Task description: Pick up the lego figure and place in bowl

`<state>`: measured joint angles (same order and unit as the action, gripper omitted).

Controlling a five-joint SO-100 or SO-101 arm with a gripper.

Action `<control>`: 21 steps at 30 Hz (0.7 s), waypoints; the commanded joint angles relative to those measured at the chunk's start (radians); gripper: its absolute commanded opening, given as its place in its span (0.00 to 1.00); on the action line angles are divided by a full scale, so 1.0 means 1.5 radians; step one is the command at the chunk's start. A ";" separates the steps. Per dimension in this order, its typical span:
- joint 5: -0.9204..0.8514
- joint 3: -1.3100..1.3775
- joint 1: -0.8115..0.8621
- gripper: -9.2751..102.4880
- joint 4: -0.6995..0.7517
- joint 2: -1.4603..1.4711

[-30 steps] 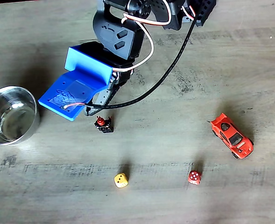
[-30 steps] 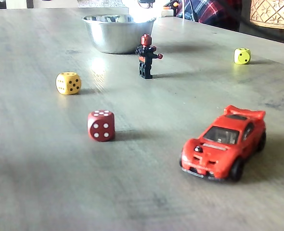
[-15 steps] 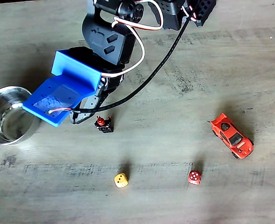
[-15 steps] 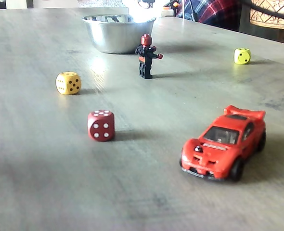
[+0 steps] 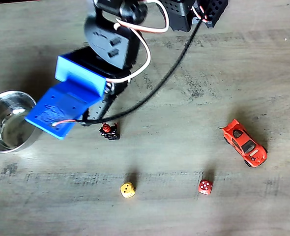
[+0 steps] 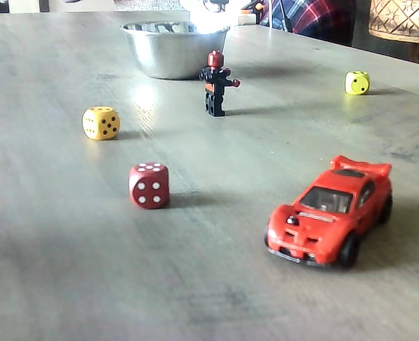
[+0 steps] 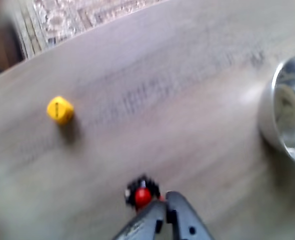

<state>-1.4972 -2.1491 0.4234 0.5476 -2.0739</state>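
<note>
Your gripper (image 7: 163, 200) has its fingers pressed together with nothing between them. The lego figure (image 7: 142, 192) stands upright on the table (image 7: 187, 125), just off the fingertips to their left in the wrist view, not grasped. The steel bowl (image 7: 287, 117) sits well to the fingers' right, a yellow die (image 7: 60, 109) far left.

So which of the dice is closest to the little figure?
The yellow die; the red die lies further from the figure, toward the car.

Grey wood-grain table (image 6: 67, 270), patterned rug (image 7: 87, 15) beyond, carved lampshade (image 6: 403, 20) behind.
</note>
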 commanded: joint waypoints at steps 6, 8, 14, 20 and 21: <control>0.002 0.244 0.000 0.08 0.277 0.072; 0.003 0.285 0.000 0.08 0.326 0.093; 0.007 0.366 0.004 0.09 0.430 0.153; 0.030 0.382 0.006 0.08 0.467 0.186; 0.048 0.386 0.006 0.08 0.467 0.189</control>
<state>-1.4665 -1.6352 0.4234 1.2410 -1.7932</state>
